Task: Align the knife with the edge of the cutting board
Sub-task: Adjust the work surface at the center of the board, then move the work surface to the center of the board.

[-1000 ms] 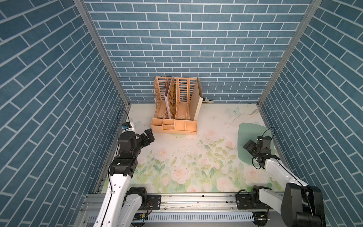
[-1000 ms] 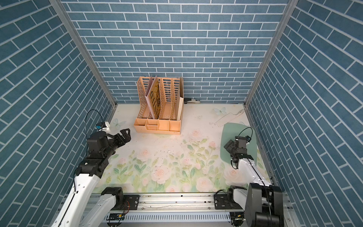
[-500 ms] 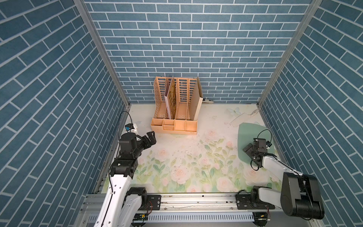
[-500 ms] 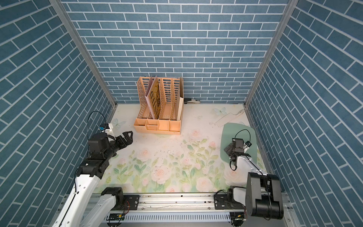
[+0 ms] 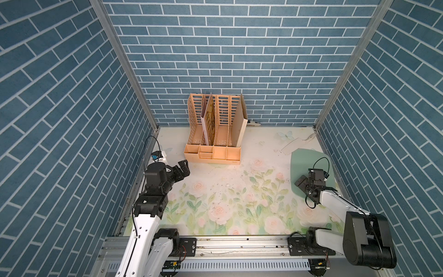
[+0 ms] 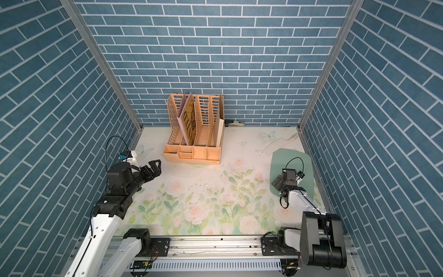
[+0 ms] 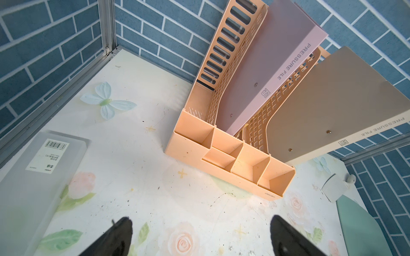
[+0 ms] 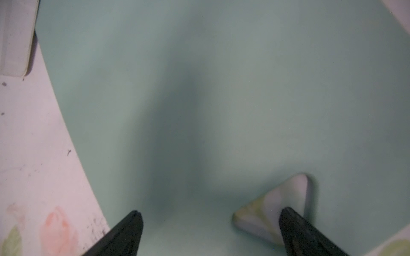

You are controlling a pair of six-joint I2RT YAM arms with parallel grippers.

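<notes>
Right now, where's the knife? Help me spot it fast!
Find the far right corner of the flowery table. A pale green cutting board lies there, and the knife rests flat just past its far end. It's whitish, with a broad blade and thin handle, unlike the green board.

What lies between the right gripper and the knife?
Only bare cutting board: in both top views the right gripper hangs over its near end and the knife lies by its far edge, nothing between.

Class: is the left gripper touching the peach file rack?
Apart. The left wrist view shows bare table between the open left gripper and the file rack.
</notes>
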